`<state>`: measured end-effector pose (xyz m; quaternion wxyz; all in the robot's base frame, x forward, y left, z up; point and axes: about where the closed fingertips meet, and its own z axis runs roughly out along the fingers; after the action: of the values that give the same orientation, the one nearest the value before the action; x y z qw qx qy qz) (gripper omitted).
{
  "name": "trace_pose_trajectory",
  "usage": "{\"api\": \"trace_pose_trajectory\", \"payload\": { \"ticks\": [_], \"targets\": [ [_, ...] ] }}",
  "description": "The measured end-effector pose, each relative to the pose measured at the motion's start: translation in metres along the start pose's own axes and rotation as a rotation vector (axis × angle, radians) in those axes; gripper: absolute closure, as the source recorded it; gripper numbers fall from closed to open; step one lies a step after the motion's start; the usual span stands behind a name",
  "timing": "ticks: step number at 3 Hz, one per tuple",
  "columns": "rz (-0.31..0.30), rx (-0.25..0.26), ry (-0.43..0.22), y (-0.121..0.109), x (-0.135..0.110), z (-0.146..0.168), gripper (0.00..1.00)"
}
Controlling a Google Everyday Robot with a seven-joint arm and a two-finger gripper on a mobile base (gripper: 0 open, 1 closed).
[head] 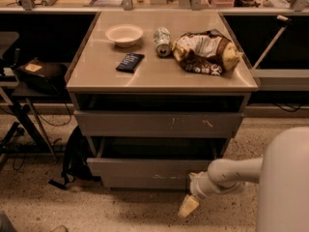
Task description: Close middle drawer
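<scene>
The middle drawer point(145, 167) is a wide, shallow grey drawer with a plain front. It stands pulled out below the scratched top drawer front point(159, 123), and its dark inside shows. The lowest plain grey front point(145, 182) sits just under it. My gripper point(188, 207), with a pale tip, hangs low near the floor, just below the right part of the middle drawer's front. It holds nothing that I can see. My white arm point(231, 173) reaches in from the right.
On the cabinet top point(159, 76) are a white bowl point(124, 34), a can on its side point(162, 41), a chip bag point(205, 52) and a dark packet point(130, 62). A black bag point(75, 158) lies left of the cabinet. A chair base point(19, 124) stands further left.
</scene>
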<state>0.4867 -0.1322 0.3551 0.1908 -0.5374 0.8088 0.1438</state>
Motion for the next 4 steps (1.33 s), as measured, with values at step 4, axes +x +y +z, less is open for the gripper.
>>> {"api": "trace_pose_trajectory", "payload": {
  "ticks": [4],
  "targets": [
    [-0.008,-0.031,-0.013,-0.057,-0.023,0.013,0.0]
  ]
}}
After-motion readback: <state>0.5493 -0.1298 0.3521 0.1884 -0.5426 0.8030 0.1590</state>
